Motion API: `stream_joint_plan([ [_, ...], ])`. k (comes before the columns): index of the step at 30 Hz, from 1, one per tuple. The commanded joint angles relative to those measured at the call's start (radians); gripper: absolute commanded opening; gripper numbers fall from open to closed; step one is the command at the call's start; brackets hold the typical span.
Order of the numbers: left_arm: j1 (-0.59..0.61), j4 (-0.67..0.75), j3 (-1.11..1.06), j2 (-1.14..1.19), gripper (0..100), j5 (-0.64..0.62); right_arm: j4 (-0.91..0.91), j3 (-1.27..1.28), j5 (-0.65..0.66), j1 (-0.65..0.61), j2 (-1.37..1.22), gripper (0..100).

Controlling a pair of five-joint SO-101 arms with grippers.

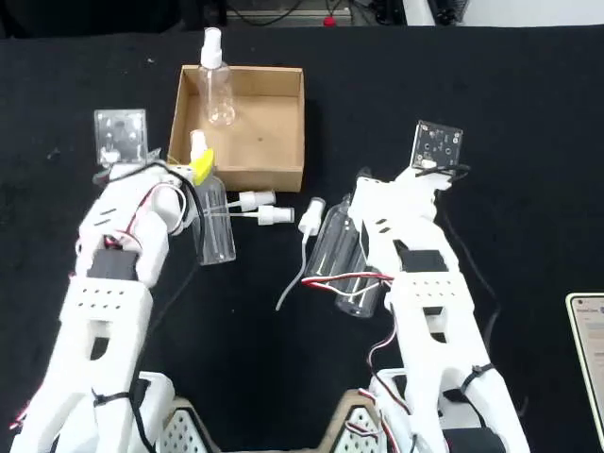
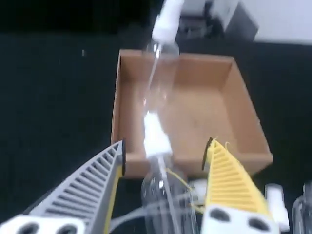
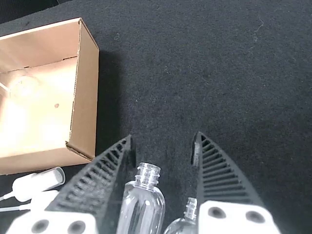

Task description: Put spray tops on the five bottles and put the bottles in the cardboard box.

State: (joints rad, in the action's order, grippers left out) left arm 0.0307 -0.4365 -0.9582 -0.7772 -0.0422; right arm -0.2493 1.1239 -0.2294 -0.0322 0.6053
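Note:
The cardboard box (image 1: 283,127) stands at the back, and one capped bottle (image 1: 218,80) is upright inside it. In front of the box stands a second bottle (image 1: 213,225) with a spray top on. My left gripper (image 1: 194,176) brackets its neck. In the left wrist view its fingers (image 2: 229,180) stand apart around this bottle (image 2: 165,200), open with a gap on the grey side. My right gripper (image 3: 163,139) is open over two uncapped bottles (image 3: 144,204) (image 1: 332,247) lying on the table. Three loose spray tops (image 1: 257,198) lie between the arms.
One loose spray top (image 1: 310,219) trails a long tube toward the front. A flat white device (image 1: 587,340) lies at the right table edge. Black cloth (image 1: 491,94) covers the table, with free room right of the box.

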Motion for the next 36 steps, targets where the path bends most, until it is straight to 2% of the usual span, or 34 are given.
stream_joint_plan([
  [1, -0.008, -0.173, 0.153, 0.012, 27, 0.014, 0.025, -0.05, -0.006, 0.014, 0.004, 19.4],
  [8, -0.01, -0.249, 0.245, 0.212, 27, 0.014, 0.023, -0.047, -0.006, 0.014, 0.005, 19.4],
  [13, -0.01, -0.413, 0.42, 0.359, 27, 0.014, 0.021, -0.047, -0.006, 0.014, 0.005, 19.4],
  [16, -0.01, -0.465, 0.504, 0.43, 31, 0.006, 0.021, -0.047, -0.003, 0.012, 0.005, 19.4],
  [22, -0.012, -0.453, 0.538, 0.52, 31, 0.006, 0.021, -0.047, -0.003, 0.012, 0.005, 19.4],
  [27, 0.005, -0.347, 0.519, 0.608, 31, 0.008, 0.021, -0.047, -0.003, 0.012, 0.005, 19.4],
  [36, -0.004, -0.331, 0.529, 0.704, 31, 0.009, 0.021, -0.047, -0.005, 0.012, 0.005, 19.4],
])
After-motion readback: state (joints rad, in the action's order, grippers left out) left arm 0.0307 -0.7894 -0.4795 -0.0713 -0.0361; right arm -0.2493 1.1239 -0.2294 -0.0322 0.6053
